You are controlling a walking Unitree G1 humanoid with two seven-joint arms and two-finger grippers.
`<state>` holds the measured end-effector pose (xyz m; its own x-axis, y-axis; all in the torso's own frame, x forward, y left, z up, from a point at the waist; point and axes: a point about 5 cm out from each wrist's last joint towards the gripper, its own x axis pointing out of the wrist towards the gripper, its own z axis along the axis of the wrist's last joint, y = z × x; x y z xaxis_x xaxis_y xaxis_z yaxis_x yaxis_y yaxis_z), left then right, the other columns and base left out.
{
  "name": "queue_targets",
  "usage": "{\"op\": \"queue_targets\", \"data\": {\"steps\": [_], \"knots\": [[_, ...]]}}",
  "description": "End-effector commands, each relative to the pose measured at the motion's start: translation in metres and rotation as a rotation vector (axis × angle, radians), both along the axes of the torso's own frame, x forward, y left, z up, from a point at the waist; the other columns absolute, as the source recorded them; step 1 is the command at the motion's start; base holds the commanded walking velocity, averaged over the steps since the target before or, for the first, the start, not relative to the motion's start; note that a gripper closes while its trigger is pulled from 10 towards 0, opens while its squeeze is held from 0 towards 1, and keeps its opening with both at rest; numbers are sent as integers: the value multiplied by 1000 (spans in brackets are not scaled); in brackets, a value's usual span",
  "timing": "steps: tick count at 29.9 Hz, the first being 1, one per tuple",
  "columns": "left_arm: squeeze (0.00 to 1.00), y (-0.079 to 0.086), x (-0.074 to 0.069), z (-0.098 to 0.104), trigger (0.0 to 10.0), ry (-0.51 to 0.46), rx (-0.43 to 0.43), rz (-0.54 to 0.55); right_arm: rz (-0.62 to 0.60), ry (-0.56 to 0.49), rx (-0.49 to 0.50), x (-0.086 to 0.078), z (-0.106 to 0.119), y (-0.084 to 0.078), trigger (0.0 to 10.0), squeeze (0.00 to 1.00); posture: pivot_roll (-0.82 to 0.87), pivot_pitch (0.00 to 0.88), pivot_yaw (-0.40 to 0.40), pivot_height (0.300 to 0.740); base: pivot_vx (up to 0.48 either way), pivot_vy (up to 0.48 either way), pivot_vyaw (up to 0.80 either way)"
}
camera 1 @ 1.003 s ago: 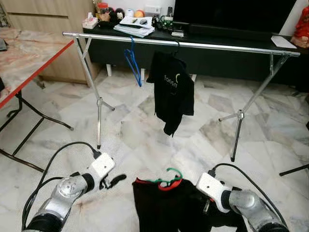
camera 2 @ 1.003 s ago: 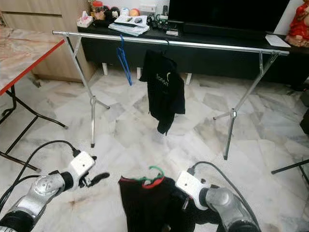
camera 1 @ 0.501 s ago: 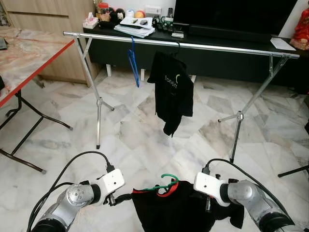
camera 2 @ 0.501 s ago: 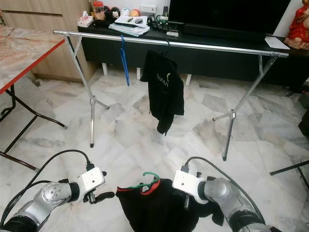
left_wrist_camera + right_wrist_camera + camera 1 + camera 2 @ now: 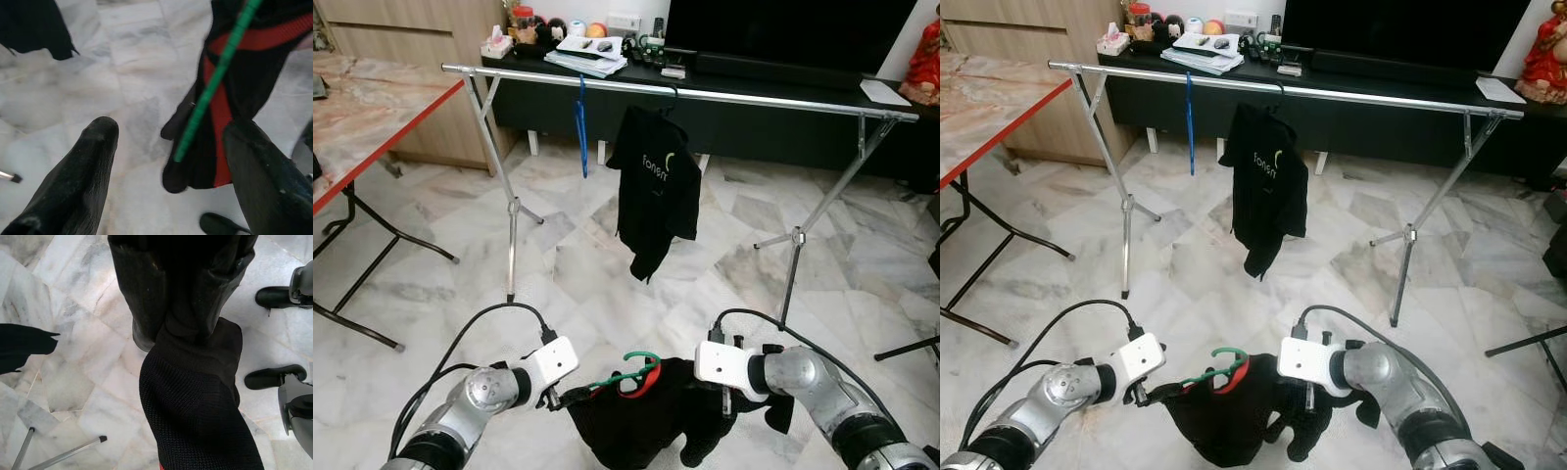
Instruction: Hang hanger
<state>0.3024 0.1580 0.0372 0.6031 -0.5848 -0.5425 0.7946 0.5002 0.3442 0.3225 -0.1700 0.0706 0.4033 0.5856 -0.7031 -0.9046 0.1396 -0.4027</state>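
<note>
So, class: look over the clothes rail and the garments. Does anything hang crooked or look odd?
Yes. The black shirt on the rail hangs lopsided, one side drooping much lower. The black garment on the green hanger is bunched, clamped by the right gripper.

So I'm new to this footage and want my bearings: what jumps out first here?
A black garment on a green hanger is held up low in front, between the left hand and the right hand, which is shut on the cloth. Beyond it, a long silver rail spans the room, with a black shirt and a bare blue hanger hanging from it.
</note>
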Motion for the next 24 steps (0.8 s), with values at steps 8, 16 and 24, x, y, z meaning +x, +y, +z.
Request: {"op": "queue_targets", "data": {"steps": [8,16,24], "knots": [[0,1,-5,-5,10000,60,55,-63,20,-35,-2,5,9,2,10000,0,-25,104,-84,740,0,0,0],[0,3,-9,-10,10000,93,80,-77,19,-42,6,6,10,4,10000,0,-24,99,-83,740,0,0,0],[0,1,-12,-12,10000,115,88,-100,18,-44,4,6,9,5,10000,0,-23,81,-78,740,0,0,0]]}}
